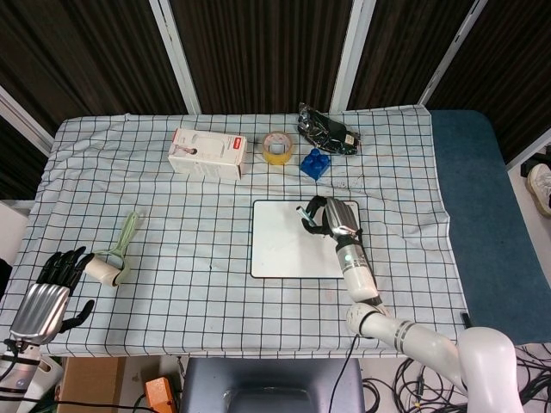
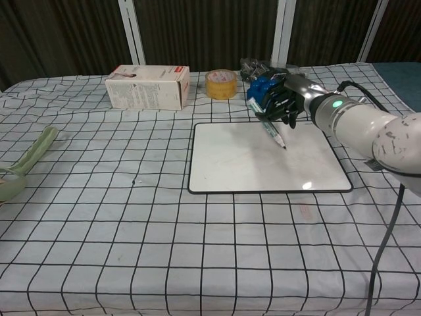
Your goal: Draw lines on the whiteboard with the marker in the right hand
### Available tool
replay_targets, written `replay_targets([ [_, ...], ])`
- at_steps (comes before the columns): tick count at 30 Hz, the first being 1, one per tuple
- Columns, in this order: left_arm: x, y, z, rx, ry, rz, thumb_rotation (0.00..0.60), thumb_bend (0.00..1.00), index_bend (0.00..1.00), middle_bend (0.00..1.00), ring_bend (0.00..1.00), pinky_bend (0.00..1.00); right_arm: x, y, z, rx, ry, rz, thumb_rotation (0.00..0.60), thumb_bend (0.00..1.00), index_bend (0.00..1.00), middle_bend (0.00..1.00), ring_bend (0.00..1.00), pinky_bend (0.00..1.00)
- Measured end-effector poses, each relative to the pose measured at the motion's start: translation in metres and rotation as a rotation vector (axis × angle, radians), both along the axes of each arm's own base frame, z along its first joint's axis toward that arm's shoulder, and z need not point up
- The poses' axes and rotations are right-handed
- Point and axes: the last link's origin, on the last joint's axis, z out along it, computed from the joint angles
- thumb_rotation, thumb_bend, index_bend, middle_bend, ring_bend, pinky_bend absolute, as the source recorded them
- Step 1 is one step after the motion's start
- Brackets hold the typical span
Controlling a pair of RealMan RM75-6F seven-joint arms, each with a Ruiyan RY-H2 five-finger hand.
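A white whiteboard [image 1: 293, 249] [image 2: 250, 161] with a dark frame lies flat on the checked cloth, its surface blank. My right hand [image 1: 338, 219] [image 2: 286, 102] hovers over the board's far right part and grips a marker [image 2: 271, 130] [image 1: 307, 220]. The marker slants down with its tip close to the board; whether it touches I cannot tell. My left hand [image 1: 50, 288] hangs at the table's front left corner, fingers spread, holding nothing; the chest view does not show it.
Along the far side stand a white box [image 1: 207, 153] [image 2: 148, 86], a yellow tape roll [image 1: 277, 147] [image 2: 221, 83], a blue block [image 1: 316, 163] [image 2: 260, 92] and a dark packet [image 1: 328, 130]. A green-handled roller [image 1: 114, 258] [image 2: 20, 171] lies at the left.
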Motion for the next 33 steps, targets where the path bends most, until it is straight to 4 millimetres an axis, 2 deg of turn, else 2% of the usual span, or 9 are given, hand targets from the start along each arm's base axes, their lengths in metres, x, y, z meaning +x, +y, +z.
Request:
replay_targets([
  [18, 0.001, -0.002, 0.000, 0.000, -0.001, -0.007, 0.600, 0.36, 0.00, 0.00, 0.00, 0.03, -0.012, 0.015, -0.006, 0.025, 0.089, 0.049, 0.600, 0.39, 1.00, 0.74, 0.73, 0.74],
  [33, 0.002, -0.002, -0.003, -0.007, 0.008, -0.009, 0.600, 0.36, 0.00, 0.00, 0.00, 0.03, -0.040, 0.058, -0.002, 0.079, 0.130, 0.111, 0.600, 0.39, 1.00, 0.75, 0.74, 0.75],
])
